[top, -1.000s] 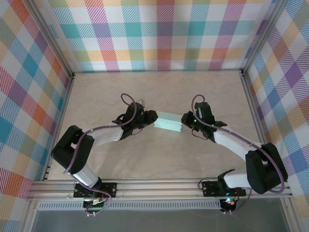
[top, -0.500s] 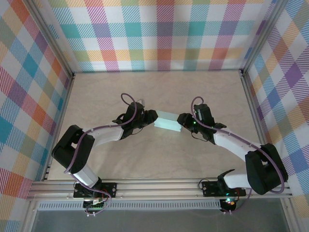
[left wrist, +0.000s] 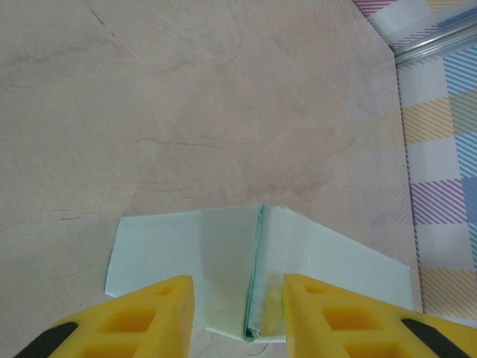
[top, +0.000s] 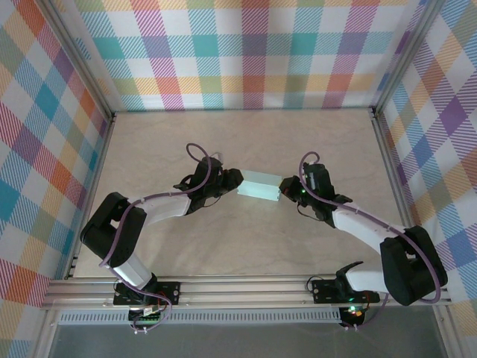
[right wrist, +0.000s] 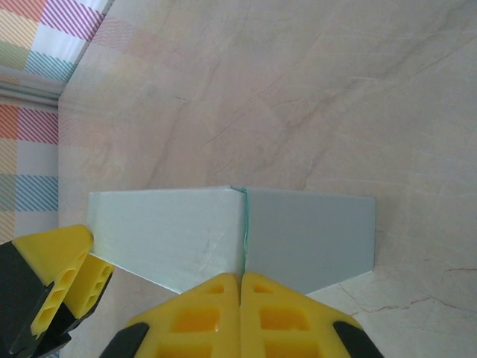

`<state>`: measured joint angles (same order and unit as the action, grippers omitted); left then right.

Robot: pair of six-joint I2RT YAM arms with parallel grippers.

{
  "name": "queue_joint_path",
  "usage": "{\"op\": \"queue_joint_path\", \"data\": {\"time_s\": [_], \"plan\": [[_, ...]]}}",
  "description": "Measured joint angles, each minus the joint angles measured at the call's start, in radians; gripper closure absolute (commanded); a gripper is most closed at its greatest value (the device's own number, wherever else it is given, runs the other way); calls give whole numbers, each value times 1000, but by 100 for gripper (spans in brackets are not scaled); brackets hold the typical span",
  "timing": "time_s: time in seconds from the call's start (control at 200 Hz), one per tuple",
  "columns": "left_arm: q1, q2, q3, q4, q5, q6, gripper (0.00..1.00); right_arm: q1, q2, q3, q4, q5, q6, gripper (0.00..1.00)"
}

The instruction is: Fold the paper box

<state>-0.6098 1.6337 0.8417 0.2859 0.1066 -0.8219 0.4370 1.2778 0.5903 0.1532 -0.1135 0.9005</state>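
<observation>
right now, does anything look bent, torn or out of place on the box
Nothing serious: the pale mint card paper box looks untorn, but its ridge fold seems slightly gapped at the end between the left jaws, which stand apart.

The paper box (top: pixel 258 186) is pale mint on a beige marbled desk (top: pixel 246 142) (faint brown veins), ringed by pastel plaid walls (top: pixel 246 52).

The surface (top: pixel 246 142) is a beige panel with faint marble-like veining. Walls (top: pixel 246 52) on three sides carry a multicolour plaid pattern. Metal posts (top: pixel 80 63) run along the two rear corners. A metal rail (top: pixel 246 292) spans the near edge.
</observation>
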Motion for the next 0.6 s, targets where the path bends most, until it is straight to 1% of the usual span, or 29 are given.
{"op": "queue_joint_path", "data": {"time_s": [0.21, 0.26, 0.315, 0.425, 0.455, 0.485, 0.6], "plan": [[0, 0, 1, 0, -3, 0, 65, 1, -24, -20, 14, -4, -2, 68], [0, 1, 1, 0, -3, 0, 66, 1, -26, -20, 20, -4, 0, 72], [0, 1, 1, 0, -2, 0, 66, 1, -26, -20, 23, -1, 2, 79], [0, 1, 1, 0, -2, 0, 66, 1, -19, -21, 23, 0, 9, 85], [0, 1, 2, 0, -2, 0, 66, 1, -11, -21, 23, 0, 9, 91], [0, 1, 2, 0, -3, 0, 66, 1, -3, -21, 28, -1, 6, 100], [0, 3, 5, -1, -3, 0, 67, -5, 3, -16, 34, 0, 0, 100]]}}
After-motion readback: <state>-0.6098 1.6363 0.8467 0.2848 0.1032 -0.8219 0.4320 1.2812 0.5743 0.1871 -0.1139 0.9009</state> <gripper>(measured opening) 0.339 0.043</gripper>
